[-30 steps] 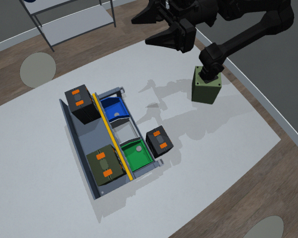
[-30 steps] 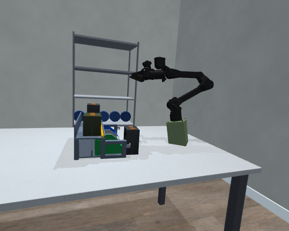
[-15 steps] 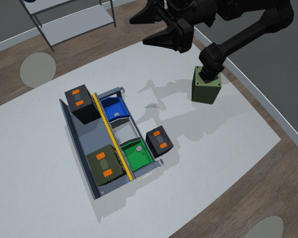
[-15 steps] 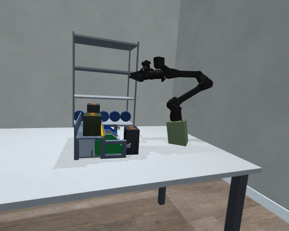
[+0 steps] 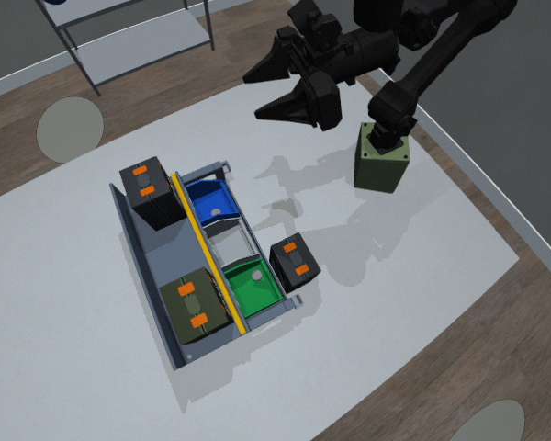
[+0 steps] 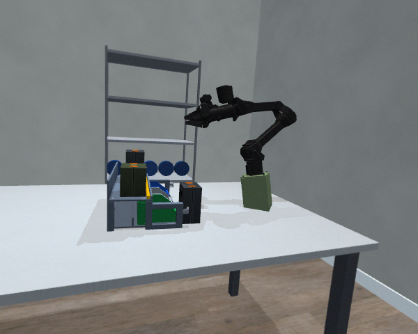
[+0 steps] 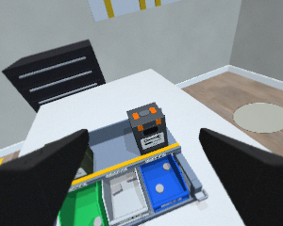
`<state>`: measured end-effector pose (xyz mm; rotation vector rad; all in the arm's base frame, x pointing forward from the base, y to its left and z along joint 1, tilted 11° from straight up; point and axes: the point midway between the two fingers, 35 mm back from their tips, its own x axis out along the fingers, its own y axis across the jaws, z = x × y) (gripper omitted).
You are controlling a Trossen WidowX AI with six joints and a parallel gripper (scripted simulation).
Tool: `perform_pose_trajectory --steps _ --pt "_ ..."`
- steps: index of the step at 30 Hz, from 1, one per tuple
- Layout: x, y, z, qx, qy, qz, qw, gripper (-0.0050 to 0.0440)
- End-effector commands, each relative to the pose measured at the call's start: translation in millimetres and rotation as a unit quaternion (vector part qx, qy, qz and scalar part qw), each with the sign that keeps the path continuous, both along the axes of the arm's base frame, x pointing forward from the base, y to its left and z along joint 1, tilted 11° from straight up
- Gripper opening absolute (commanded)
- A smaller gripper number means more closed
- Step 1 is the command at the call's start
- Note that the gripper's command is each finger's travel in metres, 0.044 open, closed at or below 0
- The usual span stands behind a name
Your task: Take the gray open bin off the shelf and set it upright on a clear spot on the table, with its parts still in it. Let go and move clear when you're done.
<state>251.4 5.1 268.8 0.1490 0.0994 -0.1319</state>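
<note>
The gray open bin (image 5: 230,244) sits in the lower tier of a small gray rack (image 5: 190,256) on the table, between a blue bin (image 5: 211,199) and a green bin (image 5: 252,287). In the wrist view the gray bin (image 7: 124,195) is at the bottom centre, with the blue bin (image 7: 162,181) to its right and the green bin (image 7: 82,207) to its left. I cannot make out the gray bin's parts. My gripper (image 5: 252,95) is open and empty. It hovers high above the table, apart from the rack and pointing toward it, and also shows in the side view (image 6: 185,120) and the wrist view (image 7: 143,134).
A black box (image 5: 150,192) and an olive box (image 5: 193,303) stand on the rack's upper tier behind a yellow strip. Another black box (image 5: 294,261) stands on the table beside the green bin. The arm's olive base block (image 5: 381,159) is at the right. A tall shelving unit (image 6: 151,115) stands behind the table.
</note>
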Motion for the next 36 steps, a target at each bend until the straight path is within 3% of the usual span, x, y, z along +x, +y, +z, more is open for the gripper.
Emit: perform_pose_trajectory --steps 1,6,18,23,35,36 --pt "0.7 0.3 4.8 0.006 -0.005 -0.008 1.000 0.0440" --pt "20.7 13.6 -37.1 0.082 0.067 -0.073 0.992 0.0440" --pt "20.7 13.6 -37.1 0.082 0.067 -0.073 0.992 0.0440" --pt "41.2 27.0 -81.5 0.156 0.139 -0.139 0.968 0.0440" --pt "41.2 27.0 -81.5 0.156 0.139 -0.139 0.968 0.0440" --pt "43.8 29.3 -91.0 0.169 0.152 -0.148 0.963 0.0440"
